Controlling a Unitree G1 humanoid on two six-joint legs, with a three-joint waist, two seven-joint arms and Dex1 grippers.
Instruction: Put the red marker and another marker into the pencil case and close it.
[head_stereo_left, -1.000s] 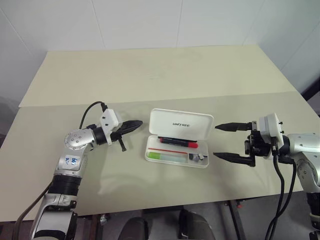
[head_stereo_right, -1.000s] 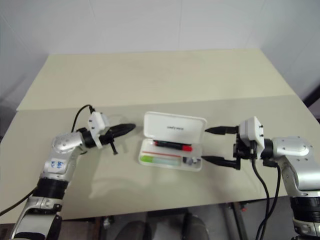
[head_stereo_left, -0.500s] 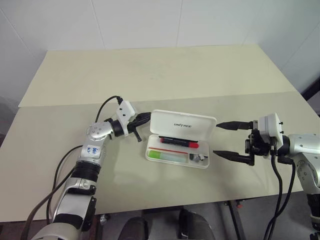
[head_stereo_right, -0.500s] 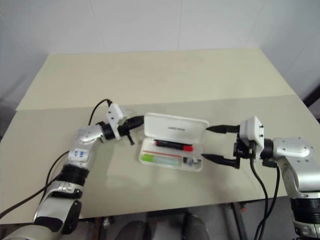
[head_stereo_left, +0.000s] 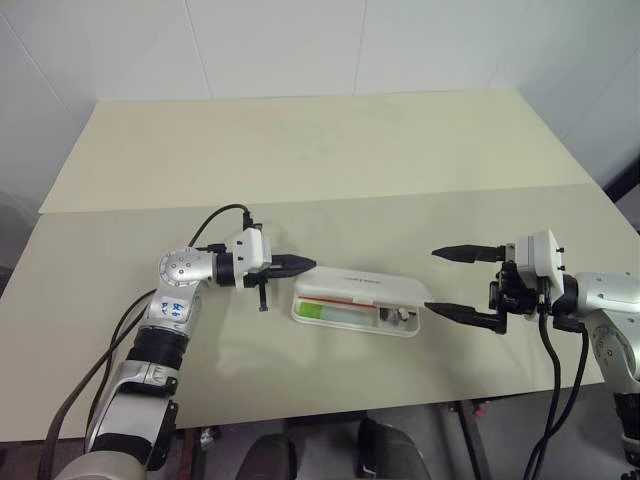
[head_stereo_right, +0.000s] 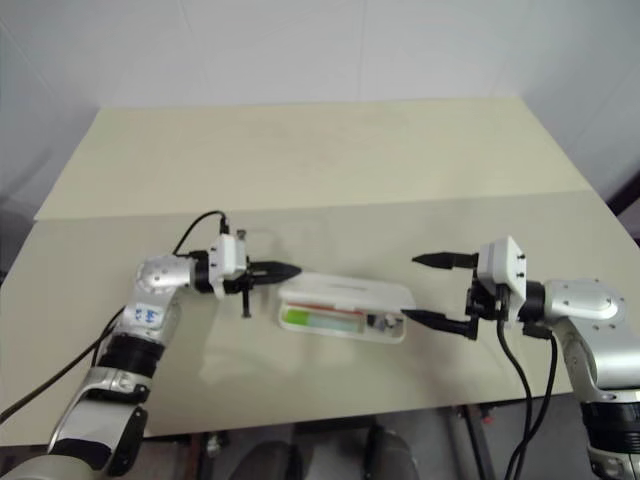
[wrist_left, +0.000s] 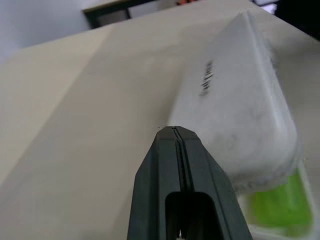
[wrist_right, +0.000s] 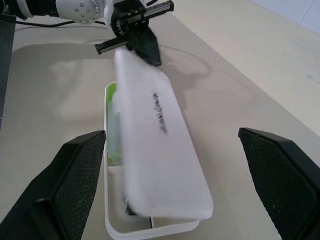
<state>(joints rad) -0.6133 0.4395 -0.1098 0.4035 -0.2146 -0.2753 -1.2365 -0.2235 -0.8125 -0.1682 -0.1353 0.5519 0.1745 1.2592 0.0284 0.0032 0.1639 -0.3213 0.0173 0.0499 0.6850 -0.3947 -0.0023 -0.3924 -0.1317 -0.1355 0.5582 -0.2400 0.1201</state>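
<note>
The white pencil case (head_stereo_left: 352, 312) lies at the table's middle, its lid (head_stereo_left: 366, 285) tipped low over the tray and blurred, with a gap left at the front. The light-green marker (head_stereo_left: 310, 311) shows in the tray's front left. The lid hides the red marker. My left gripper (head_stereo_left: 306, 265) is shut and empty, its tip (wrist_left: 173, 131) right at the lid's back left corner. My right gripper (head_stereo_left: 432, 280) hangs open and empty just off the case's right end, and its wrist view looks along the lid (wrist_right: 160, 145) between the two fingers (wrist_right: 75, 175).
Small dark bits (head_stereo_left: 398, 315) lie in the tray's right end. The beige table (head_stereo_left: 300, 150) stretches far behind the case, with a seam (head_stereo_left: 140, 207) across it. Its front edge (head_stereo_left: 300, 415) is near.
The lid stood upright and now leans down over the tray, covering the red marker. My left gripper swung right, from the case's left to the lid's back corner. The right arm stayed still.
</note>
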